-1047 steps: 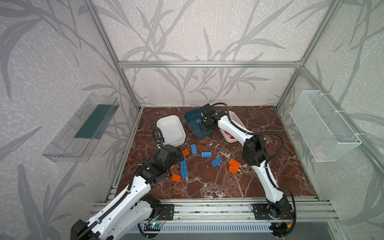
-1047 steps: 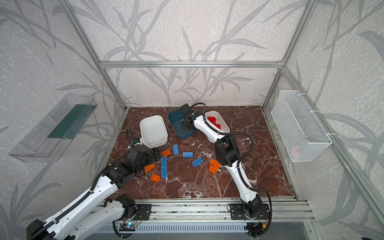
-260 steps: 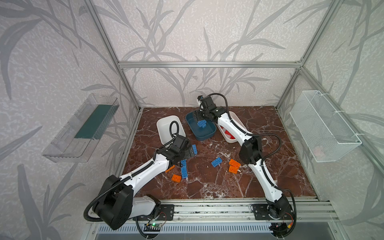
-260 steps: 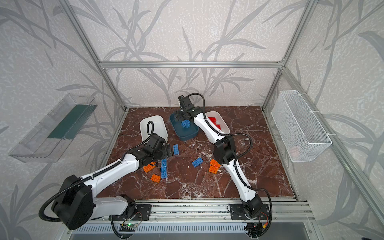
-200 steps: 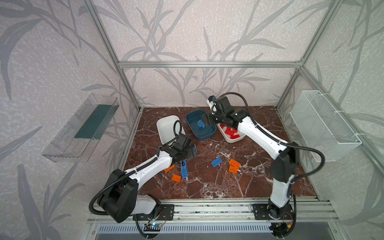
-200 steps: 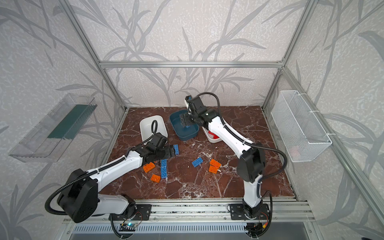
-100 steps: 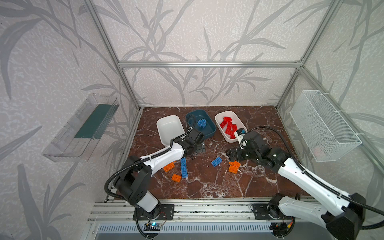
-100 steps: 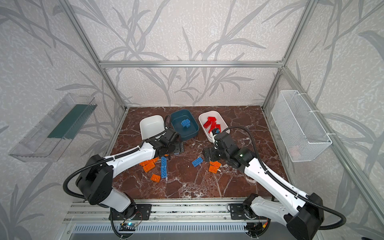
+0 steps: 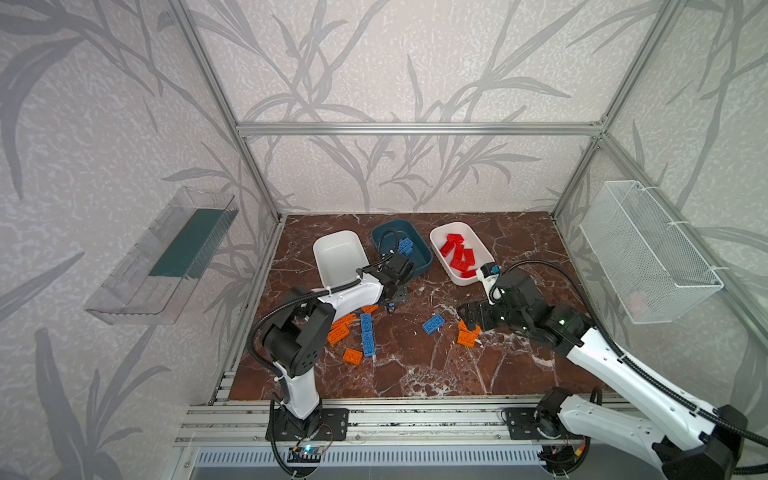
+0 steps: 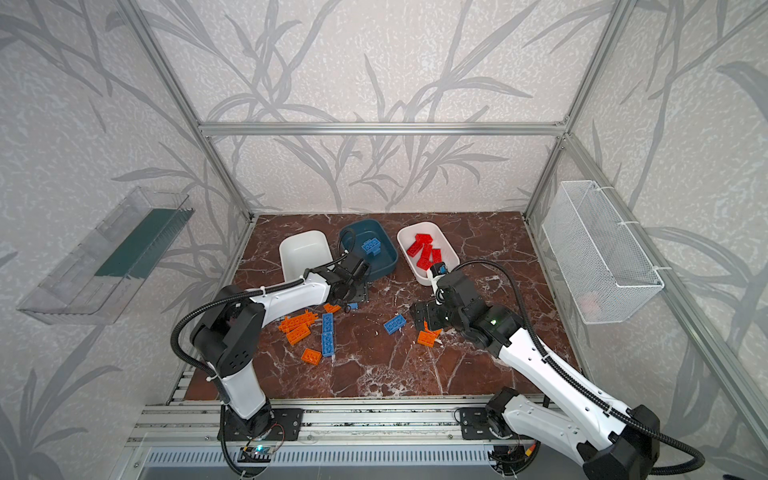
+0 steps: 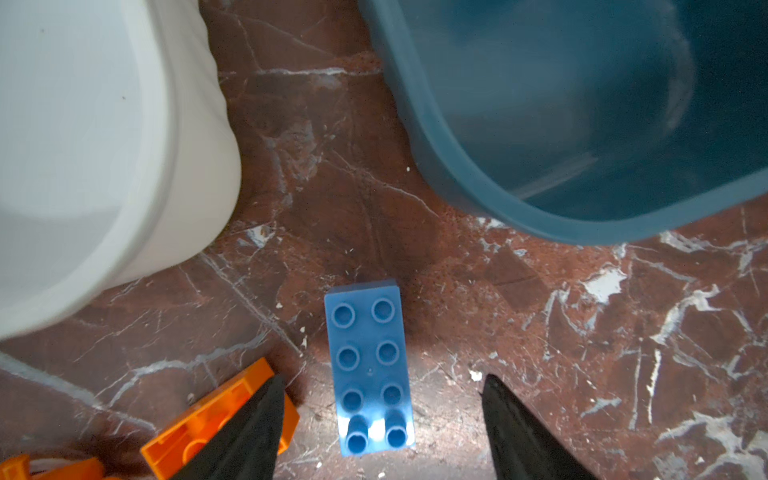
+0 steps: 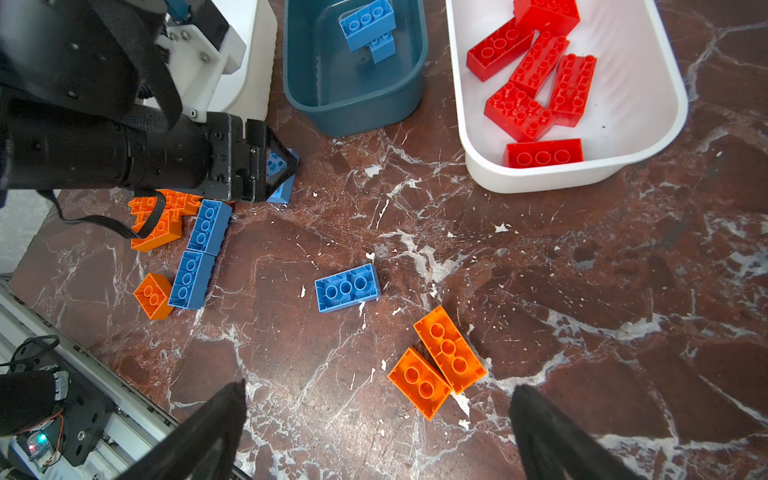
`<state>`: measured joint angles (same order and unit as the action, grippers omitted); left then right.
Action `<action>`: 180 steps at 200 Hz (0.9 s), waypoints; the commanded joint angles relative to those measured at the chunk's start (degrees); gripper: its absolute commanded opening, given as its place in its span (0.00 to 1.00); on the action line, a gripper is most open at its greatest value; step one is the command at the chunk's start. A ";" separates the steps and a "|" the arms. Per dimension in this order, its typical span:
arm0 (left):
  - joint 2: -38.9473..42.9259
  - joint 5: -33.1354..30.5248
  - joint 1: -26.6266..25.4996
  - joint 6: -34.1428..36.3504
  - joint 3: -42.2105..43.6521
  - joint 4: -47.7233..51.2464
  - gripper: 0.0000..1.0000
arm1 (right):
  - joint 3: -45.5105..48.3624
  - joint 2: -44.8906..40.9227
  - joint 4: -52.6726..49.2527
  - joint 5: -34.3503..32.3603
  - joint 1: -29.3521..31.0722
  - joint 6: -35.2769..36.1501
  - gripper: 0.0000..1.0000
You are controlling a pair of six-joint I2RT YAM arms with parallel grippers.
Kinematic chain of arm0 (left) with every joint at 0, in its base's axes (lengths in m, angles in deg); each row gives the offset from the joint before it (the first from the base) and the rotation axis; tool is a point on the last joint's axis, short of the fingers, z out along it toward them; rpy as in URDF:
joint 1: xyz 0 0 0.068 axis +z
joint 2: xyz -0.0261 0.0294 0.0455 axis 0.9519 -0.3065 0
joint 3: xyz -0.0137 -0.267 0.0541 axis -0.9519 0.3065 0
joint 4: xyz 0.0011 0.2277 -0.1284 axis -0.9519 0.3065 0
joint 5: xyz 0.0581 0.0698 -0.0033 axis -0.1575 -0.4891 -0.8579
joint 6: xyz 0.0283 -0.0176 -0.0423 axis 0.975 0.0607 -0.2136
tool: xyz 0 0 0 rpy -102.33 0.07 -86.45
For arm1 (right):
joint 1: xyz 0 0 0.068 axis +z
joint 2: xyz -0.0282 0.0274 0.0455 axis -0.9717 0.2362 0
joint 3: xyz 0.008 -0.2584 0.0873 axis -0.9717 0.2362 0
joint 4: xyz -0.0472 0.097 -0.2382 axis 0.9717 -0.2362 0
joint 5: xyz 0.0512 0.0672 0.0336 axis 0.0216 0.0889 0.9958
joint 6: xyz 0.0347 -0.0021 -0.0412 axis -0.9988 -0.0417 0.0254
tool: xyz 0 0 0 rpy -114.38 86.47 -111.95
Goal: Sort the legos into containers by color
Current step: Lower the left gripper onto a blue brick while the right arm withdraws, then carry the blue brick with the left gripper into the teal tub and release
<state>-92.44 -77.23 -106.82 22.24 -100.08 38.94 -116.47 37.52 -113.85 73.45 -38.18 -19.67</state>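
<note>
The left gripper (image 11: pixel 383 378) has moved up to a blue brick (image 11: pixel 365 332). The brick lies between its fingers, which stand apart with a gap on either side, so a blue pick looks next. The teal tub (image 11: pixel 457 183) lies beyond the tips. The right gripper (image 12: pixel 380 388), back from that tub, hangs empty and wide open, with two orange bricks (image 12: pixel 440 361) just ahead of its tips. Only the left wrist view shows those gaps; both top views hide them.

No legible text or markings
</note>
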 commanded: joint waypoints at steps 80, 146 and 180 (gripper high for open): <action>-4.90 1.69 0.56 -1.91 -1.18 0.21 0.45 | 0.03 -1.24 -0.82 0.55 -1.41 0.56 0.99; -0.27 -0.47 -0.09 -1.51 -3.98 8.16 0.16 | -0.35 -3.09 -1.77 0.70 -1.76 0.93 0.99; 0.90 -4.54 0.08 -1.20 -13.56 17.01 0.15 | -0.78 -4.92 -3.30 0.60 -2.34 1.61 0.99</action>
<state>-95.04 -77.27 -106.63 20.66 -106.46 48.73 -116.47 34.39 -114.83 73.96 -39.91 -19.21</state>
